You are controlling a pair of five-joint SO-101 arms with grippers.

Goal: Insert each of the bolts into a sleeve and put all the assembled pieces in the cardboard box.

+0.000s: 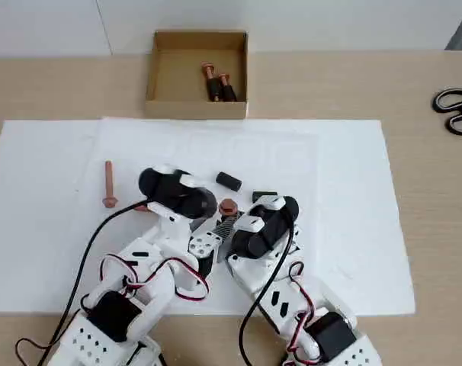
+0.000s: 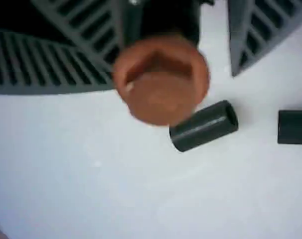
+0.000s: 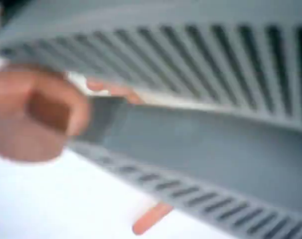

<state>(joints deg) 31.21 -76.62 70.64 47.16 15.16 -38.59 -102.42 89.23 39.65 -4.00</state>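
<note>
right gripper (image 3: pixel 156 144) clenched on black cylindrical sleeve (image 3: pixel 106 119), copper bolt (image 3: pixel 36 114) protruding; left gripper (image 1: pixel 216 212) unclear.

My wooden table (image 1: pixel 414 84) has a big white sheet (image 1: pixel 48 229) across the middle, the cardboard box (image 1: pixel 151 76) just beside its far edge, and scissors (image 1: pixel 456 109) way off right.

Just ahead: near sleeve (image 1: pixel 264 197) and far sleeve (image 1: pixel 229 181) lie loose in my way.
Toward cardboard box (image 1: pixel 178 80): flat white paper (image 1: pixel 330 152), room to pass.
Box inside: assembled pieces (image 1: pixel 218 82) at its right, left half free.
My left: loose bolt (image 1: pixel 109 183).
Far right: scissors (image 1: pixel 453 109), well apart.
</note>
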